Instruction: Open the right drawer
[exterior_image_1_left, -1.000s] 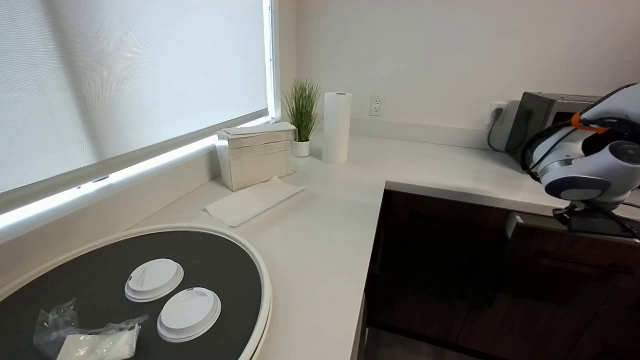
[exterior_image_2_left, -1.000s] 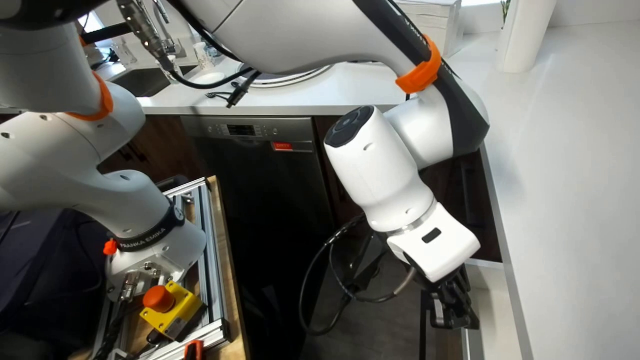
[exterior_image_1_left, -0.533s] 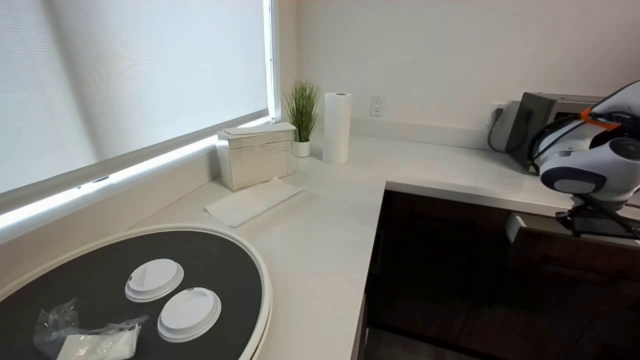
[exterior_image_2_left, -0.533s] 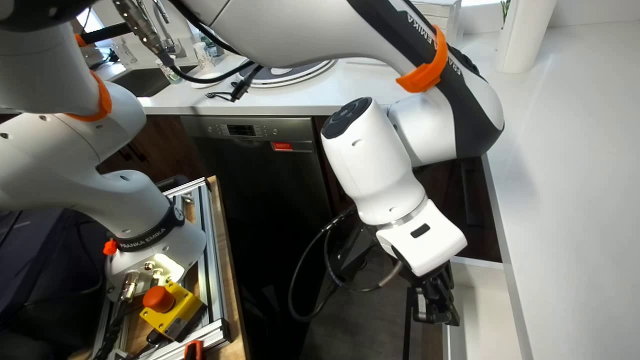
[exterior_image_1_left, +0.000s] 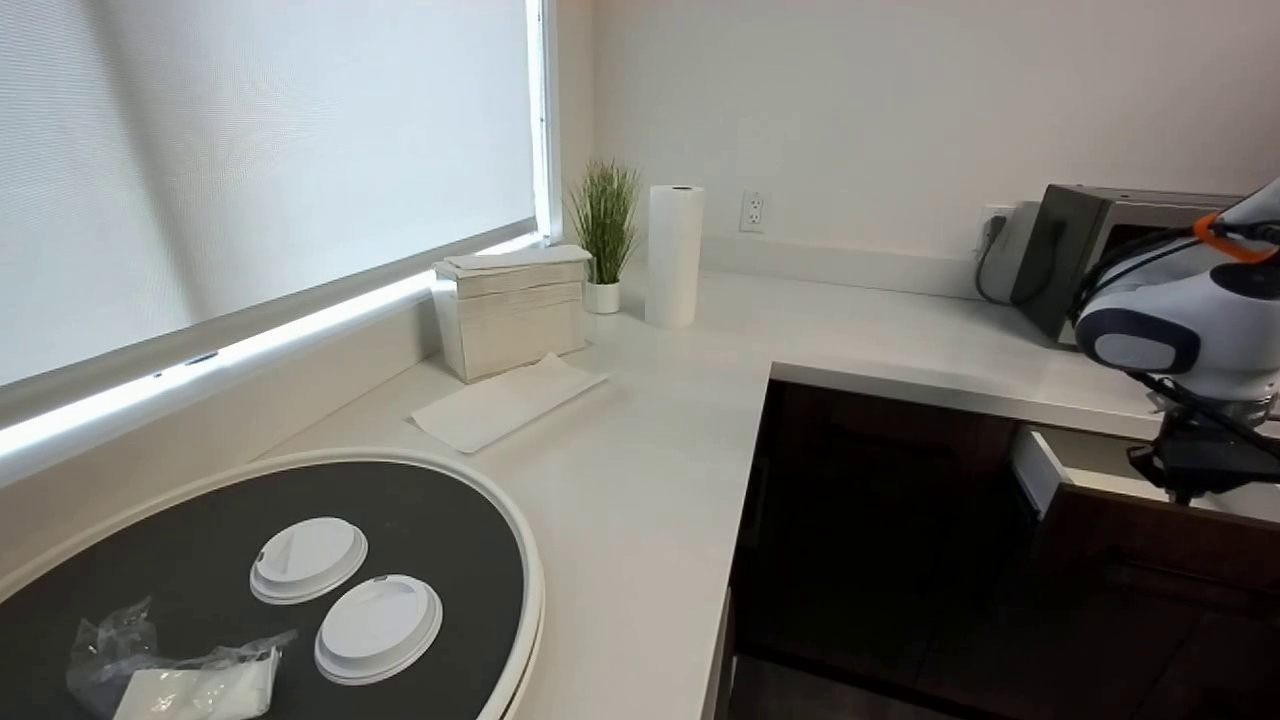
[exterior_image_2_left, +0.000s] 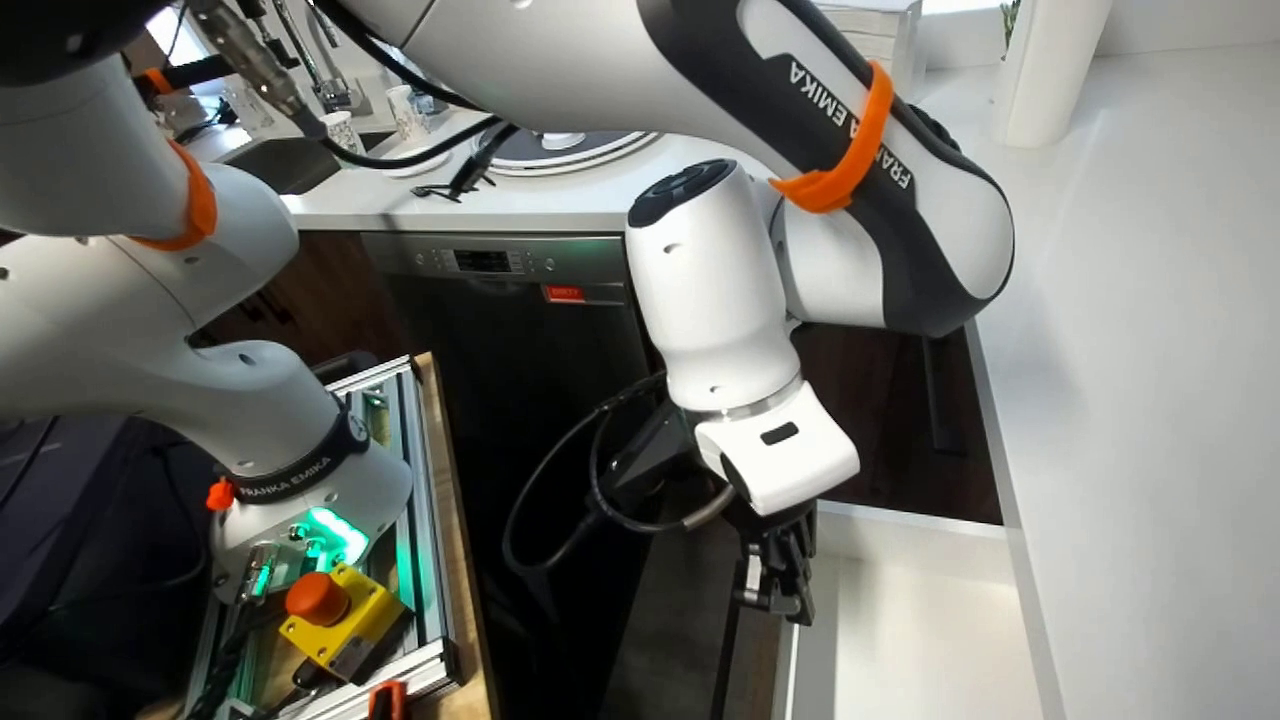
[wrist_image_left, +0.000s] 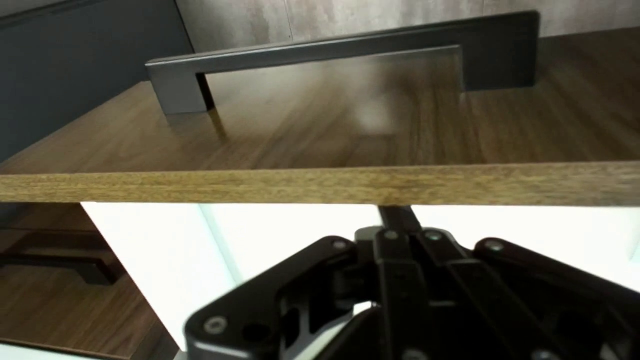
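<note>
While black two-fingered tool (wrist_image_left: 397, 215) dips inside, wide right drawer with flat brown wood front (wrist_image_left: 300, 186) and pale inner box (exterior_image_2_left: 925, 620) stands open

Tool: jaws together, nothing between; end just behind the front, contact hidden. Next, dark grey bar handle (wrist_image_left: 330, 54), unheld. Drawer's site: projecting from beneath the white surface (exterior_image_2_left: 1150, 330). Handling, by judgement: pull likely still early; draw straight outward, end kept low, easing near the stop.
</note>
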